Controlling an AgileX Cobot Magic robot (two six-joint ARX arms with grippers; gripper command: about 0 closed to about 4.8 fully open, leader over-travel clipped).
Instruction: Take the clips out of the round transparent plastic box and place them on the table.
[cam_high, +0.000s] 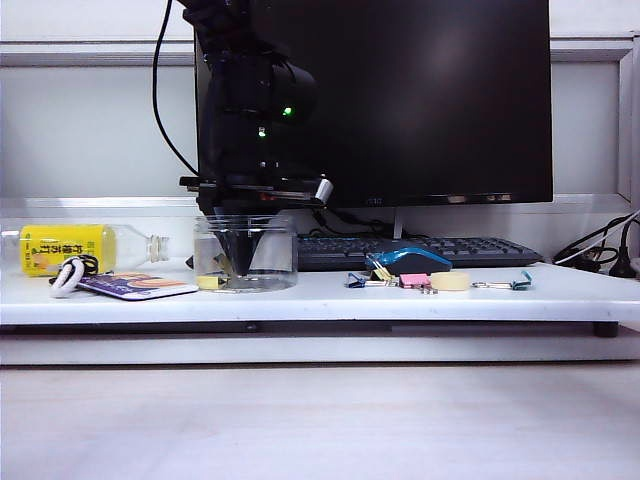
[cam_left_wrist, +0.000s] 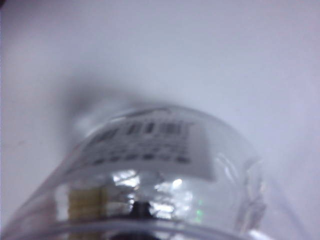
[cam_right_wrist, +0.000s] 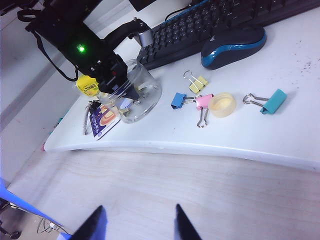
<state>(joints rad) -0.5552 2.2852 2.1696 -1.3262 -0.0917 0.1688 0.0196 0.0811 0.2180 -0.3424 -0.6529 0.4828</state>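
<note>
Desk backdrop
A dark monitor (cam_high: 400, 100) is set before a pale grey wall (cam_high: 90, 130); a pale wood-grain surface (cam_high: 320, 420) is seen below.

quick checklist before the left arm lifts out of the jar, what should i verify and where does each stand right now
1. Left claw is down inside the round transparent plastic box: ok.
2. Left claw is shut: ok. Whether it grips a clip: cannot tell, the left wrist view is blurred.
3. A pale-yellow clip is in the box by the fingertips: ok.
4. Box stands upright on the table, so a lift should not tip it: ok.
5. Bare table beside the box for a drop, short of the yellow clip already out and the blue clip: ok.
6. Right claw is open, apart, over the lower wood surface: ok.
</note>
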